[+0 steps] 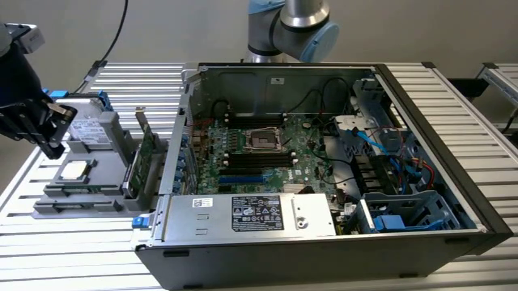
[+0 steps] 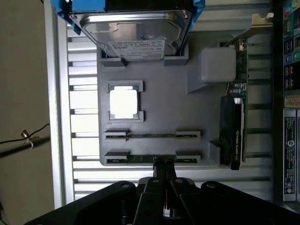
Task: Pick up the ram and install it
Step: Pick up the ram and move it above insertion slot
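Note:
Two ram sticks stand on edge in holders of the grey tray (image 2: 159, 98): one ram (image 2: 136, 160) in the outer holder, a second ram (image 2: 152, 136) one row in. My gripper (image 2: 164, 164) hovers above the tray with its black fingertips pressed together, lined up over the middle of the outer ram and holding nothing. In the exterior view the gripper (image 1: 48, 145) hangs over the tray (image 1: 48, 209) at that view's left, well clear of the open computer case (image 1: 453, 182). The motherboard's black memory slots (image 1: 259, 159) lie inside the case.
The tray also carries a silver hard drive (image 2: 136, 33) in blue rails, a processor (image 2: 123, 103) and an upright green expansion card (image 2: 233, 136) on the side nearest the case. The case wall (image 1: 188, 103) rises beside the tray. Cables and drive cages (image 1: 404, 212) fill the case's far side.

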Motion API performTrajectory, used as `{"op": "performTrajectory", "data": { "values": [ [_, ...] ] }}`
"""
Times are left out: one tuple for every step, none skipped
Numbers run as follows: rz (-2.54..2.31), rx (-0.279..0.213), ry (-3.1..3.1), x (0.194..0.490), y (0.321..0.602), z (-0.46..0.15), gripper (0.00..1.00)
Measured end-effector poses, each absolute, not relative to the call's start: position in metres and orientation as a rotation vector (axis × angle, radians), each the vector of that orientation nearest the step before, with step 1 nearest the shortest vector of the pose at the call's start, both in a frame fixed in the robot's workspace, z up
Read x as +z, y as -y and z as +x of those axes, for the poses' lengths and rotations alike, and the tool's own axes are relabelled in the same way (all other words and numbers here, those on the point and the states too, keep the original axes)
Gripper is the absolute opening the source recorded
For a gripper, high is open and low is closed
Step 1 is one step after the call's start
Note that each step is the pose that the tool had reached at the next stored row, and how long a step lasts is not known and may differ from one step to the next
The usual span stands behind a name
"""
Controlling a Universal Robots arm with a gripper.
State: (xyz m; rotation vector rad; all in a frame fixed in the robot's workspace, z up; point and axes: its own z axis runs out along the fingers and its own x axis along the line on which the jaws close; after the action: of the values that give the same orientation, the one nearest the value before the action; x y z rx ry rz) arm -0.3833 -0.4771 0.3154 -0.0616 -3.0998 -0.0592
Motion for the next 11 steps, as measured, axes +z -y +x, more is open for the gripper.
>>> {"op": "performTrajectory", "data": {
  "values": [
    [-0.033, -0.058, 3.099, 0.3149, 0.4771, -0.3833, 0.10],
    [-0.005, -0.058, 3.097, 0.3144, 0.4771, -0.3833, 0.10],
    [0.024, -0.057, 3.096, 0.3137, 0.4771, -0.3833, 0.10],
    [0.053, -0.057, 3.096, 0.3130, 0.4772, -0.3833, 0.10],
    [0.079, -0.058, 3.094, 0.3124, 0.4772, -0.3833, 0.10],
    [0.097, -0.058, 3.093, 0.3121, 0.4772, -0.3833, 0.10],
    [0.115, -0.060, 3.092, 0.3120, 0.4772, -0.3833, 0.10],
    [0.145, -0.063, 3.091, 0.3117, 0.4772, -0.3833, 0.10],
    [0.171, -0.066, 3.089, 0.3116, 0.4772, -0.3833, 0.10],
    [0.199, -0.067, 3.087, 0.3114, 0.4771, -0.3833, 0.10],
    [0.228, -0.068, 3.085, 0.3112, 0.4771, -0.3833, 0.10]
  ]
}}
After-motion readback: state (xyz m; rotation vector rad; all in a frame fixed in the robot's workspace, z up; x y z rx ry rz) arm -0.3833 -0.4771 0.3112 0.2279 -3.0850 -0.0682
